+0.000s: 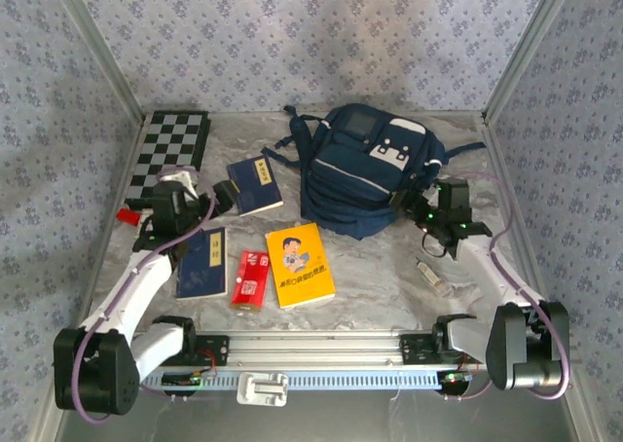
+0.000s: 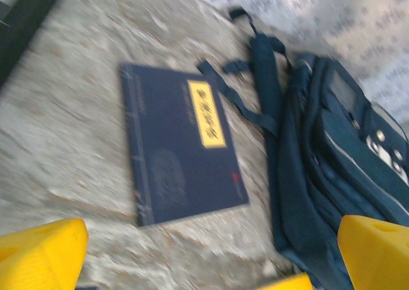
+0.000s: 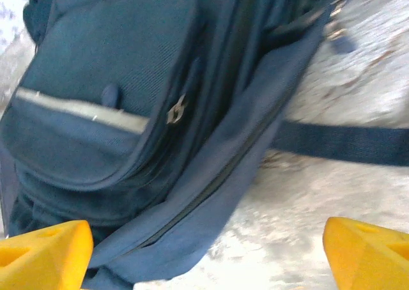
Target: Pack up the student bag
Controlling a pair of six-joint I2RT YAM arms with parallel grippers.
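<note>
A pale marbled bench point(image 1: 389, 286) carried a navy student bag point(image 1: 365, 169), which lay at the far centre-right with its front pocket facing up and its straps trailing out to the left and right. A black-and-white checkerboard point(image 1: 173, 148) sat in the far left corner. A yellow book point(image 1: 300, 264) lay near the middle, in front of the bag. One navy book point(image 1: 256, 185) with a yellow title strip lay just left of the bag, and a second navy book point(image 1: 201, 262) lay nearer, left of a red packet point(image 1: 250, 278) that sat beside the yellow book.

The left gripper point(image 1: 222, 197) hung just beside the farther navy book, its yellow fingers point(image 2: 45, 255) spread wide and released, grasping nothing. The right gripper point(image 1: 414, 208) hung close to the bag's near right side, its fingers point(image 3: 45, 251) likewise parted and empty, with dark fabric and a zip directly ahead. A small clear object point(image 1: 431, 272), too small to identify, lay near the right arm.
</note>
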